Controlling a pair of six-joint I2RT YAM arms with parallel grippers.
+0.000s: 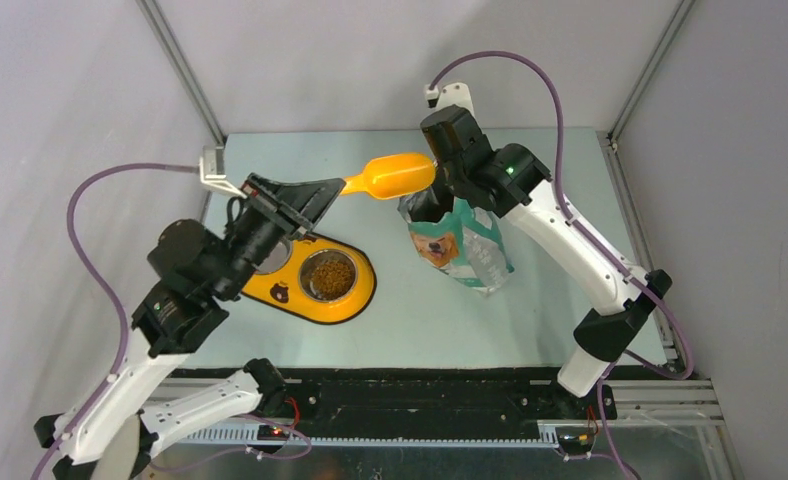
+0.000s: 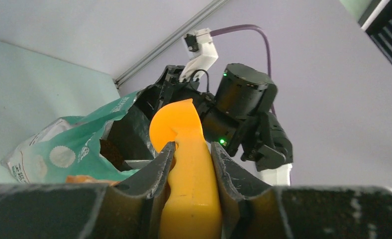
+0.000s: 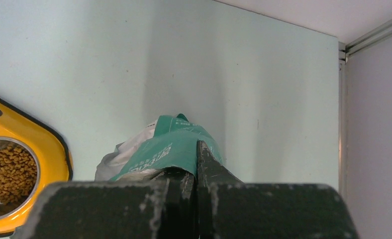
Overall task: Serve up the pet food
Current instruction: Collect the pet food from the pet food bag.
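Pet food (image 1: pixel 327 275) fills the right steel bowl of a yellow feeder tray (image 1: pixel 358 300); the kibble (image 3: pixel 7 172) also shows at the left of the right wrist view. My left gripper (image 1: pixel 328 190) (image 2: pixel 193 144) is shut on the handle of an orange scoop (image 1: pixel 390 176) (image 2: pixel 184 124), held level above the table with its cup at the mouth of the green-and-white bag (image 1: pixel 462 248) (image 2: pixel 69 149). Brown kibble (image 2: pixel 112 153) shows inside the bag's opening. My right gripper (image 1: pixel 438 195) (image 3: pixel 196 160) is shut on the bag's (image 3: pixel 171 144) top edge, holding it upright.
The tray's left bowl (image 1: pixel 275 260) is partly hidden under my left wrist. Metal frame posts (image 1: pixel 185 75) rise at the table's back corners, and a rail (image 1: pixel 630 200) runs along its right edge. Grey walls close in the sides.
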